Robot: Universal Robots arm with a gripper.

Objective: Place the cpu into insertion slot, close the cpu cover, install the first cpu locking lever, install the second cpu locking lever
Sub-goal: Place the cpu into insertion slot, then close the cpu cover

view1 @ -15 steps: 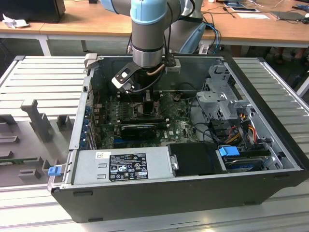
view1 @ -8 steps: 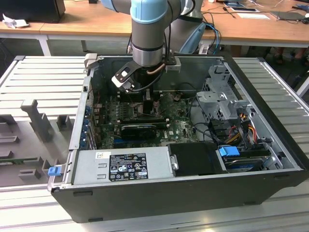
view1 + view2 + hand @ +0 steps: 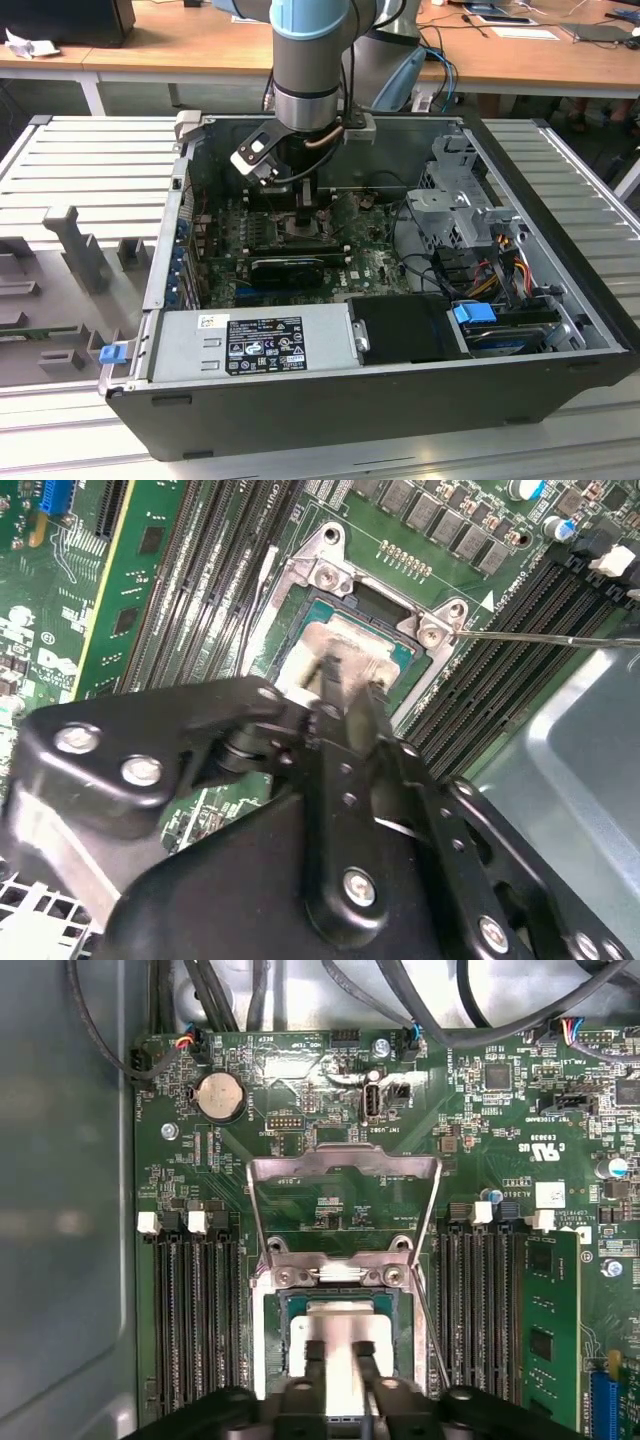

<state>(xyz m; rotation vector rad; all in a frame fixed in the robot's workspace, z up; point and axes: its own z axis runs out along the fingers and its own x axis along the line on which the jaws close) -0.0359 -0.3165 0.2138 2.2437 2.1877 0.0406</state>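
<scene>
Cpu (image 3: 340, 1328) sits straight below your jaws, flat in the slot (image 3: 268, 1345), pale face up; being square it has no long axis, and its edges run in line with the slot's frame. Your gripper (image 3: 340, 1355) hangs low over the chip's middle, jaws narrow with a slim gap and nothing clamped between them; whether the tips touch the face you cannot tell; in the second wrist view the gripper (image 3: 345, 680) hides the near part of the cpu (image 3: 345, 640). Beyond the jaws the cover (image 3: 345, 1158) stands open on its hinge, clear of the chip; a thin lever (image 3: 545, 636) juts out to one side of the slot, seemingly unlatched. Memory slots (image 3: 190, 1310) flank the slot close on both sides of the jaws; the board (image 3: 300, 1070) around is flat; the case wall (image 3: 60, 1210) stands well apart, so room is tight only near the slot.
</scene>
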